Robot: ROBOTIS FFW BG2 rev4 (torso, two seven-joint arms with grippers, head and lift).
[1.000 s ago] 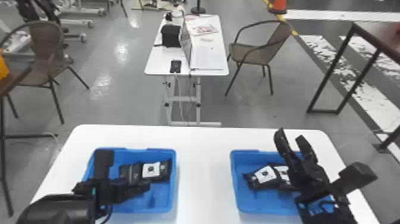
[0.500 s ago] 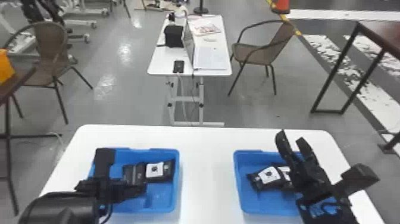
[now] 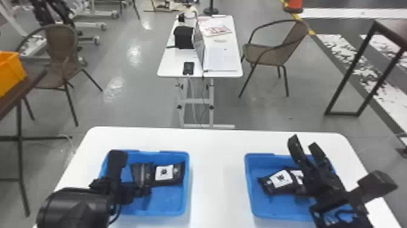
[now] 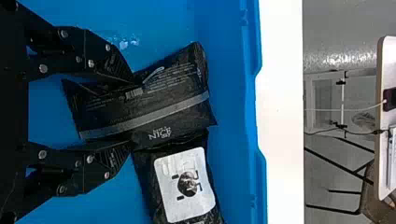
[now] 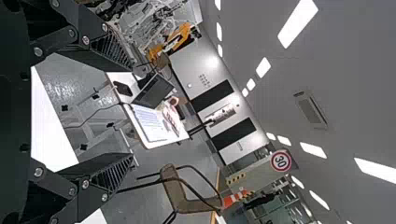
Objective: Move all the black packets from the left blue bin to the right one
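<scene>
In the head view my left gripper (image 3: 130, 192) is low inside the left blue bin (image 3: 187, 185). The left wrist view has this gripper (image 4: 130, 112) closing on the long edges of a black packet (image 4: 175, 105) with its plain printed side up. A second black packet with a white label (image 4: 184, 184) lies against it in the bin. My right gripper (image 3: 304, 142) stands open and raised over the right blue bin (image 3: 249, 185); its spread fingers hold nothing in the right wrist view (image 5: 135, 112). Under it, at least two black packets (image 3: 268, 185) overlap in that bin.
Both bins stand on a white table (image 3: 216, 176), with a strip of tabletop between them. Beyond its far edge are another table (image 3: 169, 68) with a laptop and papers, and chairs (image 3: 272, 54).
The left gripper's fingers are drawing together around the packet. The right arm keeps its place above its bin. The head view has shifted slightly, so the scene sits farther right.
</scene>
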